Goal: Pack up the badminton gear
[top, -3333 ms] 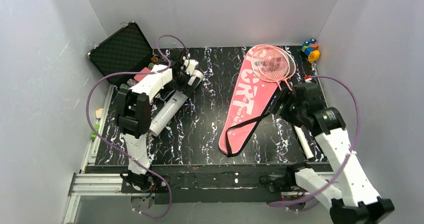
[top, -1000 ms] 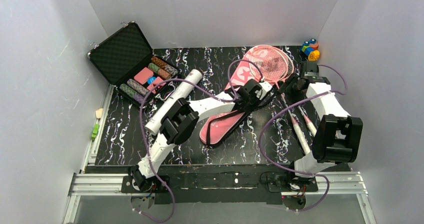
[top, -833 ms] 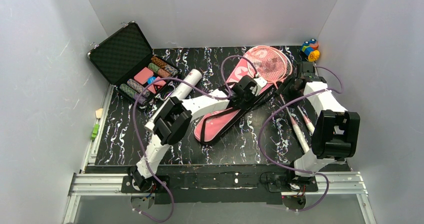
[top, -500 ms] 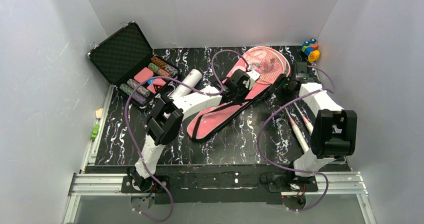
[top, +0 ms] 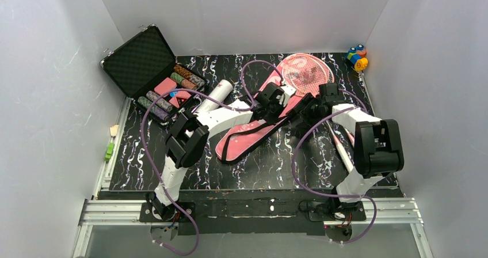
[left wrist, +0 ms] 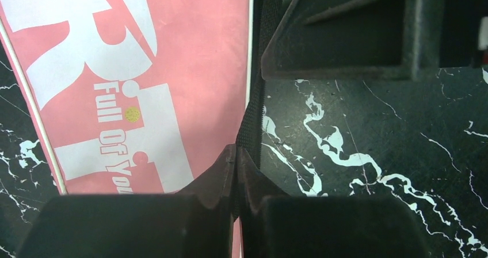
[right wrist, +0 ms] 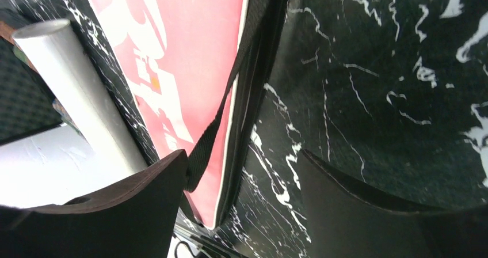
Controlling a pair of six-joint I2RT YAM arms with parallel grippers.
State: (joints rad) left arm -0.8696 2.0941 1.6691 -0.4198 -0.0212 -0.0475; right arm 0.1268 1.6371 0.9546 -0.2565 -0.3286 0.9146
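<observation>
Closing your wide-open right pincer (right wrist: 247, 189) here could catch only the black strap (right wrist: 201, 148), tugging the pink cover (top: 247, 137), lying across the desk (top: 253, 171), out of your left pincer (left wrist: 236, 154) clamped on its strap.

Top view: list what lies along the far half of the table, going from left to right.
case → tube → rackets → toy. The cover is left out: it slants across the middle, sharing its span with the tube and the rackets.
</observation>
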